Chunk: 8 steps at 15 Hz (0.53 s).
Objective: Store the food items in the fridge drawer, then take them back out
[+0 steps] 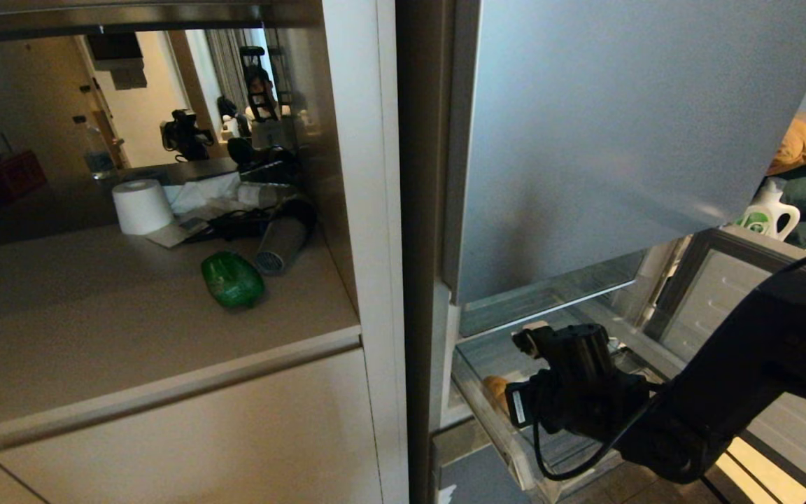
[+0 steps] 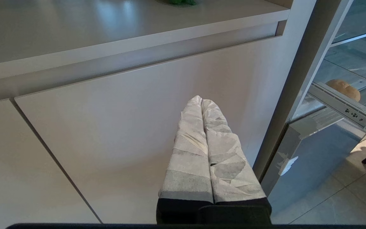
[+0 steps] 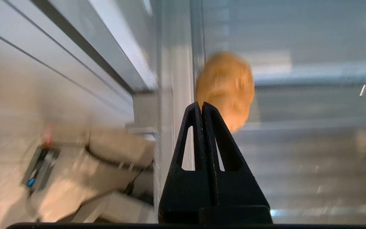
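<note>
**Two foods apart: potato in the drawer, pepper on the counter**

Two large surfaces fill the scene: a frosted silver fridge door (image 1: 606,133) above, smooth and matte, and a beige counter (image 1: 95,308) beside it. Below the door the fridge drawer (image 1: 515,448) stands pulled out, a clear, hard plastic bin with a ribbed floor; its thin walls look rigid but likely slick.

The right gripper (image 3: 201,106), black and wedge-shaped, hangs over the drawer with its fingers pressed together, holding nothing. The left gripper (image 2: 201,100), wrapped in pale tape, also has its fingers together and sits parked low before the cabinet front (image 2: 122,127).

The bell pepper (image 1: 233,280) lies on the counter, well apart from the drawer: glossy, lumpy, probably light and hollow, so a gentle grasp across its broad middle should suit it, as the shiny skin may slip.

The potato (image 3: 226,89) rests in the drawer near its left wall, just beyond the right fingertips. It looks firm, dense and matte, oval; closing across its short axis should hold well.
</note>
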### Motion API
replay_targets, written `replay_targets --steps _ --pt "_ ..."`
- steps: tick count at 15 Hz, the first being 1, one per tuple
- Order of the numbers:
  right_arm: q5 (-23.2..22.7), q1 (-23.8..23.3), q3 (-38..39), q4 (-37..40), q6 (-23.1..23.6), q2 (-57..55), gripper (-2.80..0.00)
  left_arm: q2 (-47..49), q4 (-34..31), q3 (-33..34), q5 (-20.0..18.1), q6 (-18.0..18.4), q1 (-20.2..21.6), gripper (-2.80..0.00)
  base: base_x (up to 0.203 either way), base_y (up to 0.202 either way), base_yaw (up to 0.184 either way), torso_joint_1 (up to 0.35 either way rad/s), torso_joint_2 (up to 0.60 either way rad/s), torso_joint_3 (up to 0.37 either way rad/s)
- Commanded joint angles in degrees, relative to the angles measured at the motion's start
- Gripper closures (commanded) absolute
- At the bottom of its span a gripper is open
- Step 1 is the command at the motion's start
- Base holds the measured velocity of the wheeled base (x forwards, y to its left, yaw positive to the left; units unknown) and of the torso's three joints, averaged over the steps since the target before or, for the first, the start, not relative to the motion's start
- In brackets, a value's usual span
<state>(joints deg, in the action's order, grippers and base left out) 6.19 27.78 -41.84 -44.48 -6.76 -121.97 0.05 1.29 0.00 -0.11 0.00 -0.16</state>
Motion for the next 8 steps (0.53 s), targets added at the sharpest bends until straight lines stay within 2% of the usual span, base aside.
replay_targets --steps 1,8 --pt "0.0 -0.9 -2.3 3.7 -0.7 0.0 0.0 0.0 0.0 0.6 0.0 0.0 0.0 0.0 0.0 0.0 0.0 0.0 0.0 0.0" --pt "-1.5 -4.8 -11.4 18.1 -0.7 -1.4 0.0 0.0 0.0 0.6 -0.1 0.0 0.0 0.0 0.0 0.0 0.0 0.0 0.0 0.0"
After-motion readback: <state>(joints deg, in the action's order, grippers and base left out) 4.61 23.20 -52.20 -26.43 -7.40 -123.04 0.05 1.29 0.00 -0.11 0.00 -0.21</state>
